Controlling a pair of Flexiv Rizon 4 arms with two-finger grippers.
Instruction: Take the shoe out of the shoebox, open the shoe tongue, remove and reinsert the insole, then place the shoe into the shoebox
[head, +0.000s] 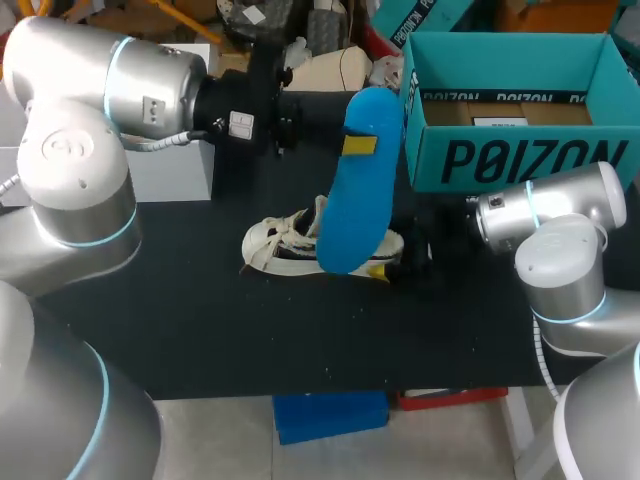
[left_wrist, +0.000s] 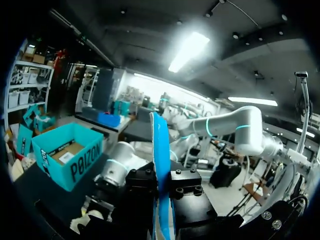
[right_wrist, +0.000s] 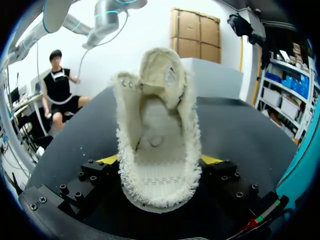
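Left pincer (head: 360, 145) clamps blue insole (head: 350, 215) upright over shoe (head: 280, 245) lying on table (head: 200, 330); right pincer (right_wrist: 159, 161) grips shoe's heel. We'd lower insole toe-first into opening, sliding flat, right pincer bracing against push.

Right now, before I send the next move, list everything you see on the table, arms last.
insole: one, blue, held up over the shoe
shoe: one, cream-white, mid-table, tongue pulled open
shoebox: one, teal, open, far right of the table
table: one, black, under everything
left gripper: one, black, shut on the insole
right gripper: one, black with yellow tips, shut on the shoe, one tip at each side
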